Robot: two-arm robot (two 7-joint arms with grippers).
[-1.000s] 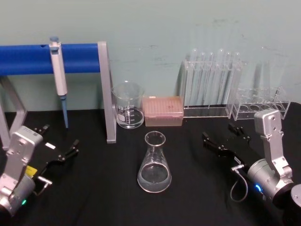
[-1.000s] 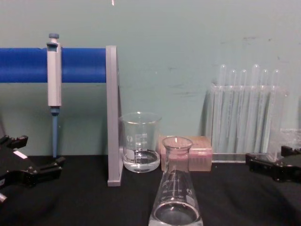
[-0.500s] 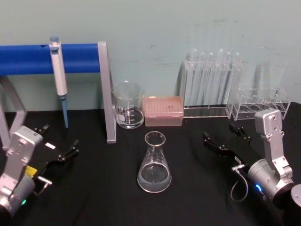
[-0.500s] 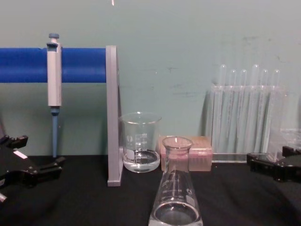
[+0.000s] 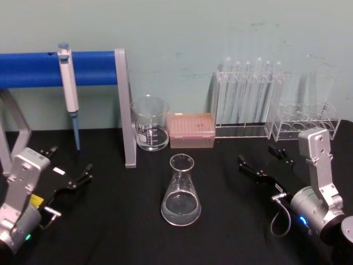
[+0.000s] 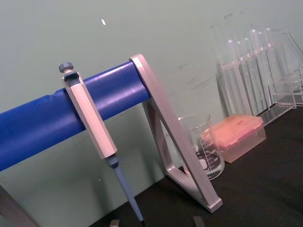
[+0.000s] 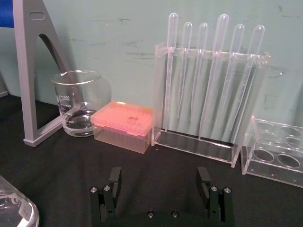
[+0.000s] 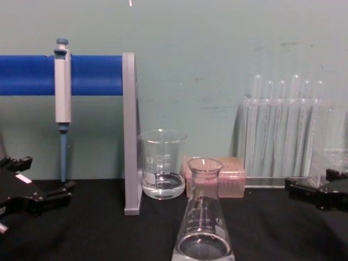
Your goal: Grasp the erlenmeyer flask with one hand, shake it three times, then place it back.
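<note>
We have not yet gripped the flask (image 5: 181,190); it stands upright mid-counter (image 5: 110,232), in front of the beaker (image 5: 149,123). Our left gripper (image 5: 70,170) and right gripper (image 5: 263,160) rest well apart from it, jaws apart and empty. Grasping, shaking and replacing all remain.

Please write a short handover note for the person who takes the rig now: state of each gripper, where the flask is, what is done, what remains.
Left gripper: open, holds nothing, low over the black table at the left.
Right gripper: open, holds nothing, at the right, apart from the flask.
Erlenmeyer flask: upright on the table at the centre, a little clear liquid inside, in front of the beaker and the pink tip box.
Done: nothing visible; the flask is not grasped.
Left: grasp the flask with one gripper, shake it three times, set it back.
</note>
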